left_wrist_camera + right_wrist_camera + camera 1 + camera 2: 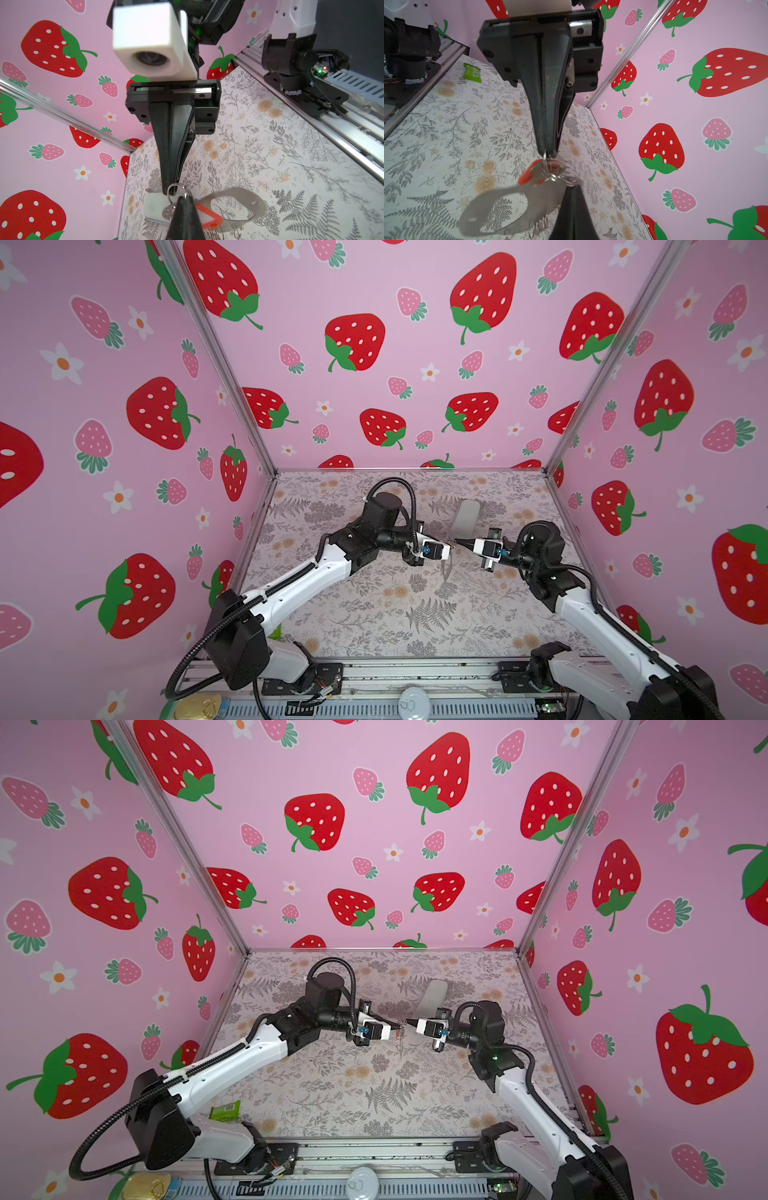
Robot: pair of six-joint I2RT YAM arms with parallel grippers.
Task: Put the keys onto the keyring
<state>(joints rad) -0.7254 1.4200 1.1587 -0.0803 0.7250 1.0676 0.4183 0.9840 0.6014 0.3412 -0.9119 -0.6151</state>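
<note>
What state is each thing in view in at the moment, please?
keyring: lifted off the table, strap loop dangling.
left gripper: shut on a silver ring of the keyring.
right gripper: shut on a keyring ring too.
key: hanging at the rings; threaded or not, unclear.
pale green case: lying on the table, untouched.
green packet: lying on the table.

Workcell close-up: the left arm point(291, 585) and right arm point(590, 614) are wearing white shells over black joint housings, with ribbed black cables point(399, 485) running along each. Small blue fittings point(424, 550) are showing at the white wrist blocks. The right gripper point(173, 188) is presenting black tapered fingers point(161, 135) under a black, screw-studded carriage, topped by a white cube-shaped camera housing point(149, 39). A green light point(494, 1056) is glowing on the right arm's black elbow.
</note>
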